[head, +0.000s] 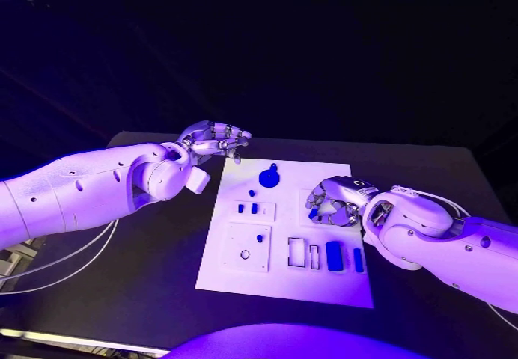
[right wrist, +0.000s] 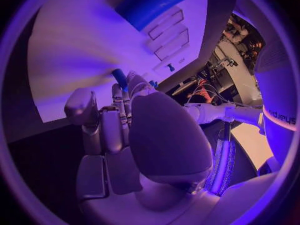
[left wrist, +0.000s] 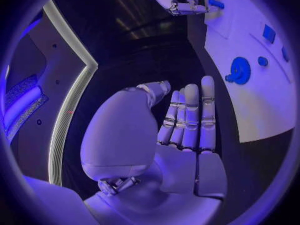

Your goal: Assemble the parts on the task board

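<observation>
The white task board [head: 239,275] lies mid-table. On it are a blue gear-shaped part [head: 269,178], small blue pieces [head: 253,209] and a long blue part [head: 334,256] beside empty slots [head: 297,252]. My right hand [head: 332,202] hovers over the board's right side with its fingers curled, about to close on a small blue part [head: 314,215] at the fingertips. That part [right wrist: 119,76] also shows in the right wrist view, and as the blue part [left wrist: 215,4] in the left wrist view. My left hand [head: 216,140] hangs above the table beyond the board's far left corner. Its fingers [left wrist: 190,115] are straight and hold nothing.
The black table [head: 162,247] surrounds the board, with bare room to the left and at the front. White cables [head: 75,262] hang under my left arm at the table's left edge. The gear [left wrist: 239,70] lies on the board [left wrist: 250,105] close to my left hand.
</observation>
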{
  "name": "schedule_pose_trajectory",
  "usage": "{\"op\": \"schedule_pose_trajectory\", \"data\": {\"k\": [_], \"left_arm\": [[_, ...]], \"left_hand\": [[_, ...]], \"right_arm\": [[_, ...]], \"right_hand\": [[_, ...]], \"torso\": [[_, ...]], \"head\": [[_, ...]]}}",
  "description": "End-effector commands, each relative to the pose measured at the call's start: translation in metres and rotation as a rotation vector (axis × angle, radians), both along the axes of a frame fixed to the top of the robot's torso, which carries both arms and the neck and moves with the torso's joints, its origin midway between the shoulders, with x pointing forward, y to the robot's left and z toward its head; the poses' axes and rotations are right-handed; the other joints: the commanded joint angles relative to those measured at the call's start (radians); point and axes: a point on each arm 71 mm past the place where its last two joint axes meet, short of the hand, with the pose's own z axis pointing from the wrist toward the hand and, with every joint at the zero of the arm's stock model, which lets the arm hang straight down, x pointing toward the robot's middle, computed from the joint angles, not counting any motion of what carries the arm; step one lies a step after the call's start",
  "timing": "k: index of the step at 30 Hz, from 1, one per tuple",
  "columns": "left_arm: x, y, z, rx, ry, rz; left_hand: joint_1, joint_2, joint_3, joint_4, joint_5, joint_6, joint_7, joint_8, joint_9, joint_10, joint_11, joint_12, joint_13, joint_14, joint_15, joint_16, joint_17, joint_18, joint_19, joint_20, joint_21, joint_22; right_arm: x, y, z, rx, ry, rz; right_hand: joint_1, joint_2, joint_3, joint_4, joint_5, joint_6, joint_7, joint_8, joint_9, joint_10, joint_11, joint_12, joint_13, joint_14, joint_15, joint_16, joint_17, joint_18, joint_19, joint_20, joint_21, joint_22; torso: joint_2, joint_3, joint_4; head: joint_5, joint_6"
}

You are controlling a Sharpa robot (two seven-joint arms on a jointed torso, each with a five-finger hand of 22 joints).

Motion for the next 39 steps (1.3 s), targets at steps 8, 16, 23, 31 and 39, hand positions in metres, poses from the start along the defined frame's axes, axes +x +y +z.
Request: {"op": "schedule_pose_trajectory", "data": {"k": [8, 16, 23, 31, 39], "left_arm": [[0.000, -0.001, 0.001, -0.010, -0.005, -0.012], [0.000, -0.001, 0.001, -0.011, -0.004, -0.011], [0.000, -0.002, 0.001, -0.012, -0.003, -0.013], [0.000, -0.002, 0.000, -0.012, -0.003, -0.013], [0.001, -0.004, 0.000, -0.015, -0.002, -0.014]], "left_hand": [[-0.003, 0.006, -0.005, -0.003, 0.003, -0.003, 0.005, 0.006, -0.001, -0.004, 0.004, -0.004, -0.001, -0.002, 0.004, 0.003, 0.001, 0.014, 0.006, -0.002, -0.003, -0.001], [-0.003, 0.006, -0.005, -0.003, 0.003, -0.003, 0.005, 0.006, -0.001, -0.004, 0.004, -0.004, -0.001, -0.002, 0.004, 0.003, 0.001, 0.014, 0.006, -0.002, -0.003, -0.001], [-0.003, 0.007, -0.005, -0.002, 0.004, -0.005, 0.005, 0.006, -0.002, -0.004, 0.004, -0.004, -0.001, -0.002, 0.004, 0.003, 0.002, 0.014, 0.006, -0.002, -0.004, -0.001], [-0.003, 0.007, -0.005, -0.002, 0.004, -0.005, 0.005, 0.006, -0.002, -0.004, 0.004, -0.004, -0.001, -0.002, 0.004, 0.003, 0.002, 0.014, 0.006, -0.002, -0.004, -0.001], [-0.004, 0.008, -0.005, -0.002, 0.004, -0.005, 0.005, 0.006, -0.002, -0.004, 0.004, -0.003, -0.002, -0.002, 0.004, 0.003, 0.002, 0.014, 0.006, -0.002, -0.004, -0.002]], "right_arm": [[-0.001, 0.003, -0.005, -0.026, -0.007, 0.009], [-0.002, 0.004, -0.006, -0.004, -0.030, -0.007], [-0.004, 0.004, -0.002, 0.058, -0.050, -0.032], [-0.007, -0.004, 0.010, 0.147, -0.085, -0.072], [-0.019, -0.004, 0.036, 0.243, -0.123, -0.055]], "right_hand": [[0.002, -0.016, 0.114, -0.003, 0.003, 0.030, 0.001, 0.001, -0.005, 0.033, 0.001, -0.037, -0.002, 0.019, -0.009, 0.009, 0.002, -0.016, 0.006, -0.002, 0.008, 0.012], [-0.010, 0.001, 0.302, -0.024, 0.002, 0.087, -0.016, 0.036, 0.019, 0.147, -0.023, -0.037, 0.011, 0.023, -0.030, 0.017, 0.011, -0.021, 0.019, -0.019, 0.043, 0.044], [-0.072, -0.025, 0.430, -0.066, -0.002, 0.095, -0.025, 0.074, 0.058, 0.199, -0.036, -0.046, 0.024, 0.026, -0.040, 0.021, 0.016, -0.025, 0.027, -0.030, 0.063, 0.066], [-0.100, -0.035, 0.464, -0.092, -0.003, 0.092, -0.025, 0.089, 0.075, 0.213, -0.038, -0.050, 0.031, 0.028, -0.041, 0.025, 0.024, -0.028, 0.034, -0.032, 0.080, 0.080], [-0.108, -0.038, 0.474, -0.104, -0.004, 0.091, -0.025, 0.093, 0.081, 0.215, -0.038, -0.053, 0.033, 0.029, -0.042, 0.027, 0.027, -0.030, 0.037, -0.032, 0.087, 0.085]], "torso": [[0.000, 0.0001, -0.0006], [0.000, 0.0005, 0.0002], [0.000, 0.0002, 0.0003], [-0.002, -0.0016, 0.0004], [-0.003, -0.0013, 0.0015]], "head": [[0.000, -0.003], [-0.003, -0.006], [-0.005, -0.006], [-0.006, -0.002], [-0.006, 0.000]]}}
